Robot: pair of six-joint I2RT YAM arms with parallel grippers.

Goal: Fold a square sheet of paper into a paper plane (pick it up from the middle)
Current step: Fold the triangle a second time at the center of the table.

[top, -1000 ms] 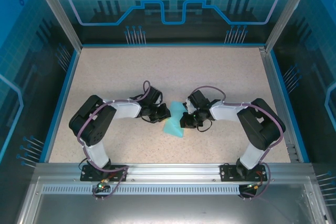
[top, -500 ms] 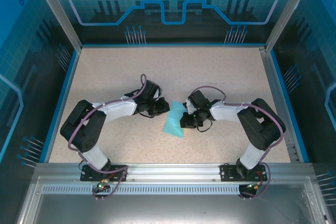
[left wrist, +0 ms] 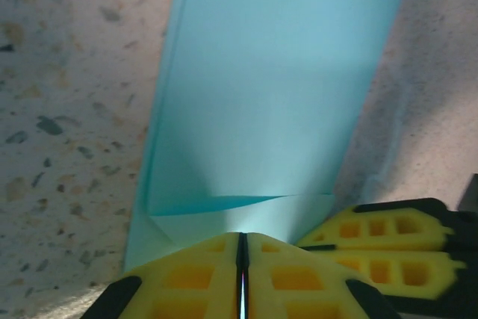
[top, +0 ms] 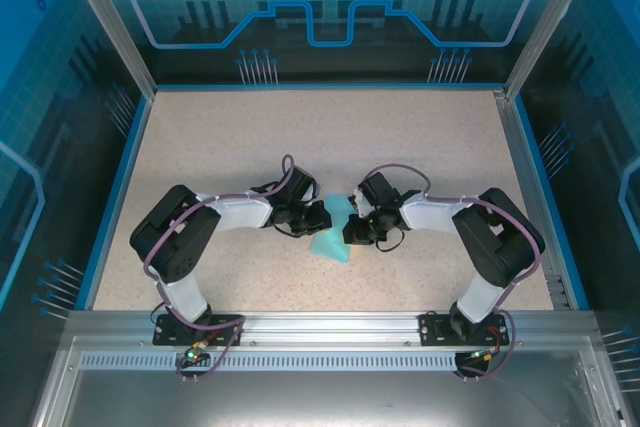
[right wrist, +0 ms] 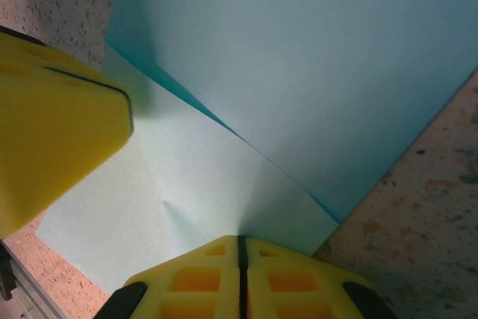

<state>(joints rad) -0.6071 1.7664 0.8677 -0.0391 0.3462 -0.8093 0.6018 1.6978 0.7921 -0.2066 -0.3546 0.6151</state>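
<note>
The light blue sheet of paper [top: 334,235] lies partly folded on the speckled table between my two grippers. In the left wrist view the paper [left wrist: 276,87] runs away from my fingertips, with a folded flap edge just ahead of them. My left gripper [left wrist: 241,235] is slightly open, its tip down on the paper's near edge [top: 318,219]. My right gripper [right wrist: 240,238] is shut, its tip resting on a pale folded layer of the paper [right wrist: 299,57], at the sheet's right side [top: 350,231]. Each wrist view catches the other gripper's yellow fingers [left wrist: 396,248] [right wrist: 52,132] close by.
A speckled beige table [top: 330,137] spreads around the paper, bordered by a blue rim [top: 120,187] and see-through blue walls. The metal rail [top: 330,325] carrying both arm bases runs along the near edge.
My left arm swung outward and drew its gripper slightly back, then returned to the paper's left edge. The right arm and the paper stayed where they were.
</note>
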